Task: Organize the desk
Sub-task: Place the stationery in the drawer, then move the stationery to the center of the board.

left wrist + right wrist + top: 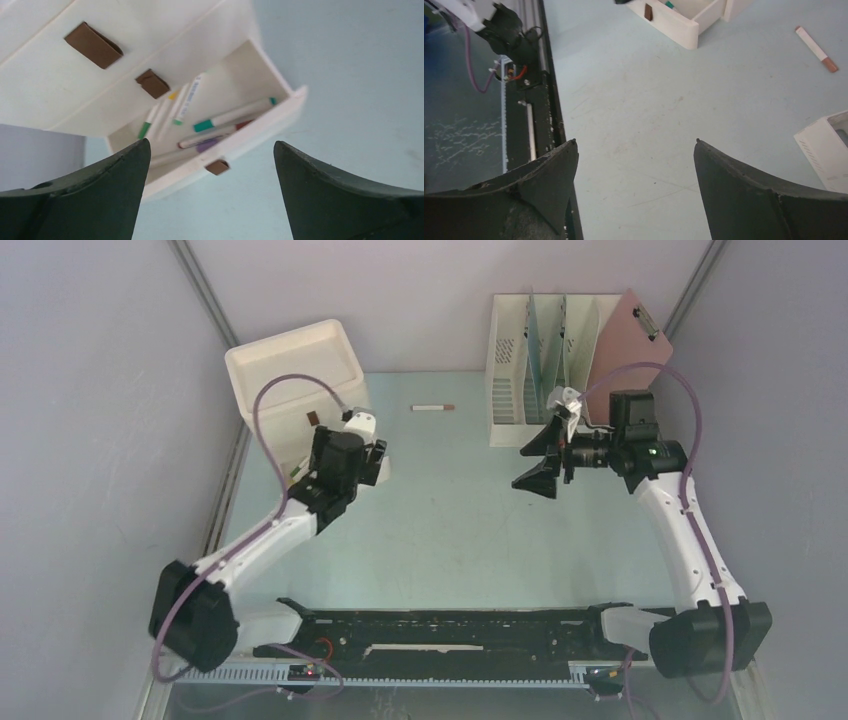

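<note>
The pale mint-green desk [450, 530] holds a cream drawer unit [290, 370] at the back left. Its bottom drawer [260, 130] is pulled open and holds several markers [232, 116]. My left gripper [210, 145] is open and empty, hovering over the drawer's front with its brown tab handle [217, 167]; in the top view it [375, 462] is beside the unit. A white marker with a brown cap [433, 408] lies loose at the back middle and also shows in the right wrist view [816, 49]. My right gripper [537, 462] is open and empty above the desk [635, 142].
A cream slotted file rack [540, 350] stands at the back right with a pink clipboard [625, 335] leaning in it; its corner shows in the right wrist view [824, 150]. A black slotted rail [450, 630] runs along the front edge. Grey walls enclose the desk.
</note>
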